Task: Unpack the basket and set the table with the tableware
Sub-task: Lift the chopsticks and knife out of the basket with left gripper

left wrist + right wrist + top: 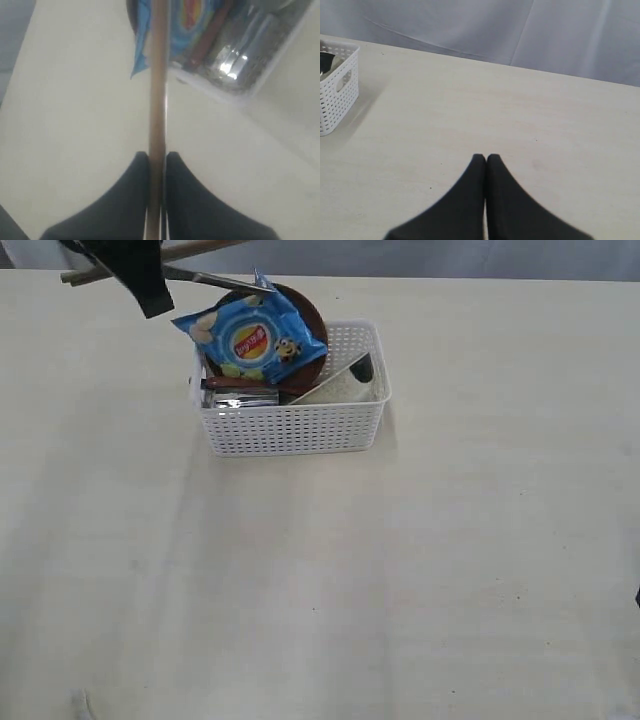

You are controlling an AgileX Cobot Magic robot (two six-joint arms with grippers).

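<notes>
2 chopsticks pinched in left pincer | basket near | right pincer pressed together

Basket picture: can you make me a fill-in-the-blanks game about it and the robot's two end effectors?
1. The left end effector is shut on the wooden ____.
2. The bag lying on top in the basket is ____ in colour.
3. The right end effector is shut and holds ____.
Missing words: chopsticks; blue; nothing.
</notes>
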